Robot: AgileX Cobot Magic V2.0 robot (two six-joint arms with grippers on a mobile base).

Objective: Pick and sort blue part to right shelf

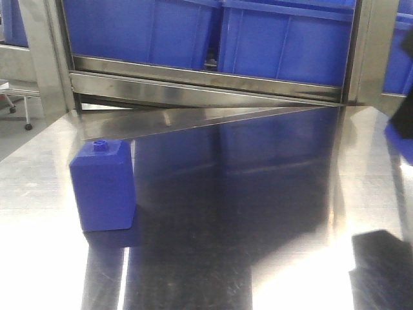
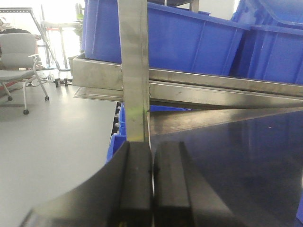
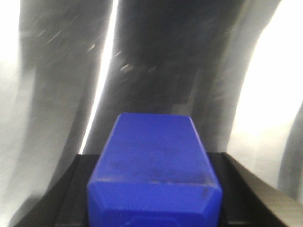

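Observation:
The blue part fills the lower middle of the right wrist view, a solid blue block with bevelled edges. My right gripper is shut on it, one black finger on each side, above the steel table. In the front view only a blue sliver shows at the right edge under a dark arm shape. My left gripper is shut with nothing between its pads, near the table's left edge. A similar blue block with a small round knob stands upright on the table's left.
Large blue bins sit on a steel shelf rail behind the reflective steel table. A steel upright post rises just ahead of the left gripper. Grey floor and an office chair lie to the left.

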